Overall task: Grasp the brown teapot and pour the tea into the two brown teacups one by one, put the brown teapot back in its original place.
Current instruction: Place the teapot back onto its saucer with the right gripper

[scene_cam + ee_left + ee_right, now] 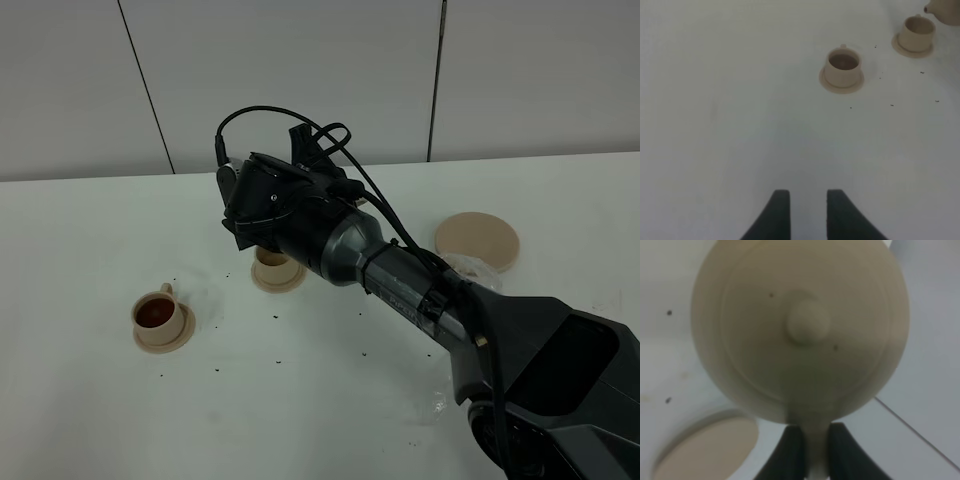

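Now the right tool (812, 452) is clenched on the loop handle of the brown teapot (800, 330), so the pot hangs just ahead of its fingers with the knobbed lid facing the wrist camera. Right below that tool stands the second teacup (916, 34) on its small saucer, and the spout (940, 10) sits just above and beside the cup's rim with a reddish bead at its tip. The filled teacup (160, 313), dark with tea, stands well beyond the tool on the side away from the arm's base. The wide saucer (478, 242) lies bare behind the tool, alongside the forearm. I judge that one cup is served and the pour into the second is the step in hand; whether tea has reached it I cannot tell. To do it well, centre the spout's tip over the cup before tilting further, and roll the wrist slowly for a thin stream. Hold the pot low so nothing splashes onto the desk (300, 400), where dark specks lie. Nothing visibly holds the lid, so a steep tilt could let it slip. The left tool (808, 195) is released, nothing between its fingers, well apart from both cups.
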`<action>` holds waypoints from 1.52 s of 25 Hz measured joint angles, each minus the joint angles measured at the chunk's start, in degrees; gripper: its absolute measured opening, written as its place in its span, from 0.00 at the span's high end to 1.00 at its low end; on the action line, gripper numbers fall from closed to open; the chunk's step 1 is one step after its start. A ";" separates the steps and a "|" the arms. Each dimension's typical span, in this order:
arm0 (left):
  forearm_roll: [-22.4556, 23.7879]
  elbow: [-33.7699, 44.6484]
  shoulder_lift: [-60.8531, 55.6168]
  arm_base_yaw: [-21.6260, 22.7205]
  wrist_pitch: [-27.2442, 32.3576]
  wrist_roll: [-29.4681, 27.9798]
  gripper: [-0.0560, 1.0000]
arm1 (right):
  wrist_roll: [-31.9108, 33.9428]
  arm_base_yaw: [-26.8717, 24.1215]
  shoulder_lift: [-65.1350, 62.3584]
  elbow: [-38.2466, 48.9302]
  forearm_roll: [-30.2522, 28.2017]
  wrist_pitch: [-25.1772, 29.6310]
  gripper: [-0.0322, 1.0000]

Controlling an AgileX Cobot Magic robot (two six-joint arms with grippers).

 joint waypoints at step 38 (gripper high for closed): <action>0.00 0.00 0.00 0.00 0.00 0.00 0.71 | -12.71 0.42 0.00 0.00 -1.50 -2.68 0.88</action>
